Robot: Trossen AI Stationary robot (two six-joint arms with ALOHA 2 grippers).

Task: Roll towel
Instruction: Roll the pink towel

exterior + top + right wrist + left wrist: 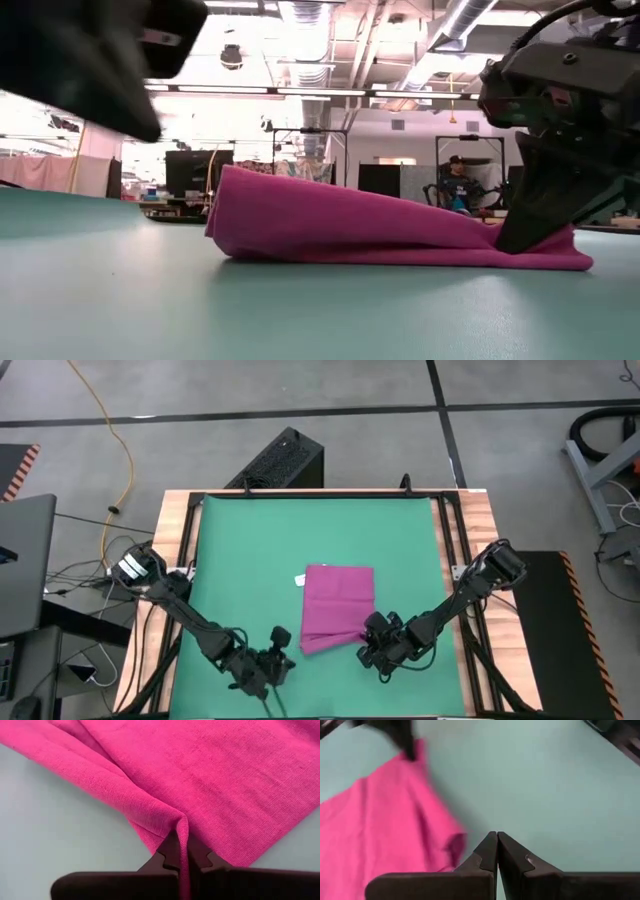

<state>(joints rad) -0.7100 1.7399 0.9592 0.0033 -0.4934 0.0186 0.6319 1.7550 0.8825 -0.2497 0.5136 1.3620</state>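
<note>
Pink towel (235,785) pinched in right claw (181,851), wrist view clearest

My left gripper (95,50) is a dark blur at ten o'clock in the low view, cut by the frame edge. My right gripper (182,847) hides the towel (210,775) fold it pinches; the white tag (300,579) is too small to read.

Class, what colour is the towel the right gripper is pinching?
Magenta-pink: the towel shows best in the right wrist view, pinched by the right gripper.
</note>
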